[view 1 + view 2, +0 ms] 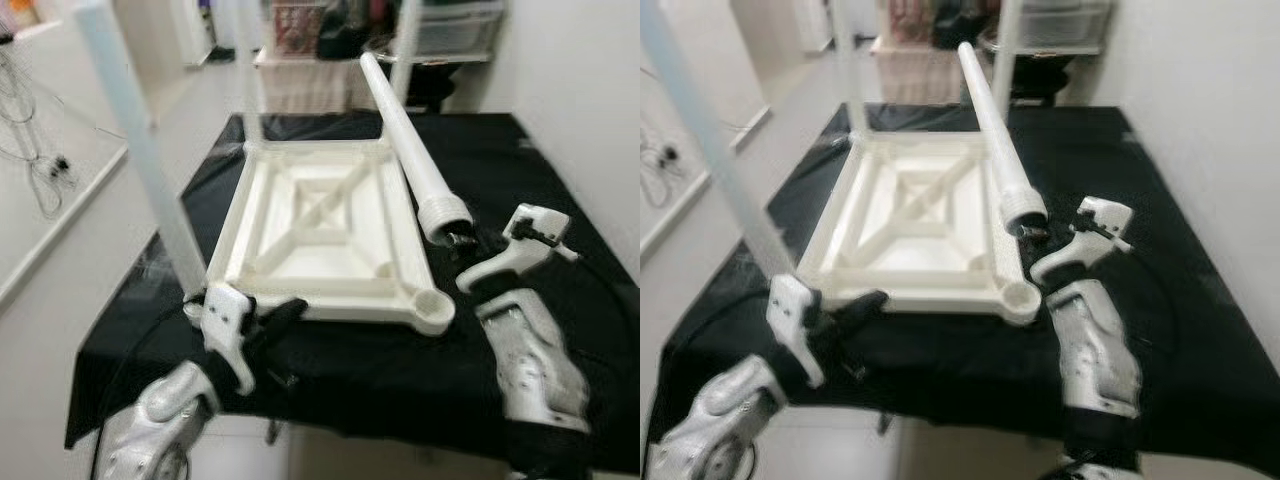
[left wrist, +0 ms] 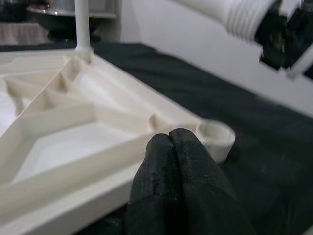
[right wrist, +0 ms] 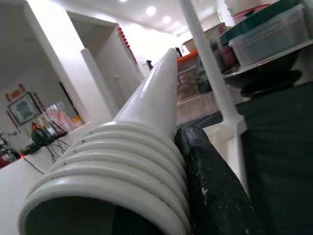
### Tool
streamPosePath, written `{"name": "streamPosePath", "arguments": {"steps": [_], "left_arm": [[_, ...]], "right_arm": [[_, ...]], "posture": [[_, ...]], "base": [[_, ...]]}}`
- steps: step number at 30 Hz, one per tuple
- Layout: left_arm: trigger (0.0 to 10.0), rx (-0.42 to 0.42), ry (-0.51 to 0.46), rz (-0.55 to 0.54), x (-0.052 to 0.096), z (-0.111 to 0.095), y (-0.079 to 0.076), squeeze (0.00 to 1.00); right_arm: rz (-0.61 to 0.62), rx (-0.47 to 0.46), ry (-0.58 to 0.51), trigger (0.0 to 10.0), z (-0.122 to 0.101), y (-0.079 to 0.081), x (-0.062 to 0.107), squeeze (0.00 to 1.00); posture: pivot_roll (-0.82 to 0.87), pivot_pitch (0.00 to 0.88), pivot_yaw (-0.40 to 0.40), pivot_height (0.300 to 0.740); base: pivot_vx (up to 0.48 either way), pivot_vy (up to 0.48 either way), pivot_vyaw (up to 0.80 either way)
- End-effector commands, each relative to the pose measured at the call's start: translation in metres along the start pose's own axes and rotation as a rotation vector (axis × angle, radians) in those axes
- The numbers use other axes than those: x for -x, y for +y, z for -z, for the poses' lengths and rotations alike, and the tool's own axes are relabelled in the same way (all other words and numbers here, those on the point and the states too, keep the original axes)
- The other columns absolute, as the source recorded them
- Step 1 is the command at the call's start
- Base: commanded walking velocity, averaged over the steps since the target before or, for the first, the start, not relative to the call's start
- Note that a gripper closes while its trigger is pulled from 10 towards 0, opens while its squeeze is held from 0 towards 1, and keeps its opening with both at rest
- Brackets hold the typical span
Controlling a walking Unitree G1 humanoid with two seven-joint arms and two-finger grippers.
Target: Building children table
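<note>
**Last leg held above the open corner socket**

A white table leg [image 1: 140, 150] stands upright at the near left corner of the upturned white tabletop [image 1: 325, 235], rising out of the top of the head views. Just beside the foot of that leg, at the tabletop's near edge, sits the left gripper [image 1: 278, 318]; its two black fingers [image 2: 171, 186] are pressed together with nothing between them, their tips close against the tabletop's near rim.

The tabletop lies underside up on a black cloth [image 1: 540, 180] that covers the work surface, roughly in the middle of it, its ribs forming a cross inside the frame. Two more legs stand screwed in at the far corners: one at the far left [image 1: 250, 75] and one at the far right [image 1: 403, 50].

At the near right corner the round socket [image 1: 432, 300] is open, with no leg in it. Above and just beyond it, the right gripper [image 1: 458, 238] clasps the threaded end of a loose leg [image 1: 405, 135], a black finger [image 3: 215, 191] lying along the ridged threads. The loose leg tilts away from the robot, its far end pointing up toward the shelves [image 1: 440, 30] behind the work surface. The threaded end hangs near the socket but apart from it.
</note>
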State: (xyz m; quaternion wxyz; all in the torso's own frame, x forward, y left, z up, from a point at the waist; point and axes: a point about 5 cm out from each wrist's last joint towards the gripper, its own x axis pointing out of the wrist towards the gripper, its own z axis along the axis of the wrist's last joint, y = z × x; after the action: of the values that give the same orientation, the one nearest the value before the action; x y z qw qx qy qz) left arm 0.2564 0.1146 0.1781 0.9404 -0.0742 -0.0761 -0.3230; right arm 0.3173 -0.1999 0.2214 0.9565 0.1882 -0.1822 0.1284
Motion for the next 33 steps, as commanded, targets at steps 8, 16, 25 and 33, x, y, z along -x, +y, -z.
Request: {"name": "streamPosePath", "arguments": {"steps": [8, 16, 25, 33], "left_arm": [[10.0, 0.026, -0.060, -0.002, -0.012, -0.024, 0.009, 0.00], [10.0, 0.238, -0.246, 0.040, -0.027, -0.061, 0.015, 1.00], [10.0, 0.638, -0.398, 0.218, -0.039, -0.098, 0.026, 1.00], [10.0, 0.835, -0.442, 0.288, -0.047, -0.108, 0.036, 1.00]], "right_arm": [[-0.086, -0.033, -0.014, 10.0, 0.004, 0.010, 0.003, 0.00], [-0.230, -0.046, -0.043, 10.0, -0.008, 0.014, 0.008, 0.00], [-0.329, -0.011, -0.114, 10.0, -0.035, -0.001, 0.021, 0.00], [-0.453, -0.030, -0.154, 10.0, -0.051, -0.002, 0.041, 0.00]], "posture": [[0.00, 0.074, 0.037, 0.740], [-0.01, 0.068, 0.039, 0.740], [-0.01, 0.069, 0.043, 0.740], [-0.02, 0.073, 0.050, 0.740]], "base": [[0.000, 0.000, 0.00], [0.000, 0.000, 0.00], [0.000, 0.000, 0.00], [0.000, 0.000, 0.00]]}}
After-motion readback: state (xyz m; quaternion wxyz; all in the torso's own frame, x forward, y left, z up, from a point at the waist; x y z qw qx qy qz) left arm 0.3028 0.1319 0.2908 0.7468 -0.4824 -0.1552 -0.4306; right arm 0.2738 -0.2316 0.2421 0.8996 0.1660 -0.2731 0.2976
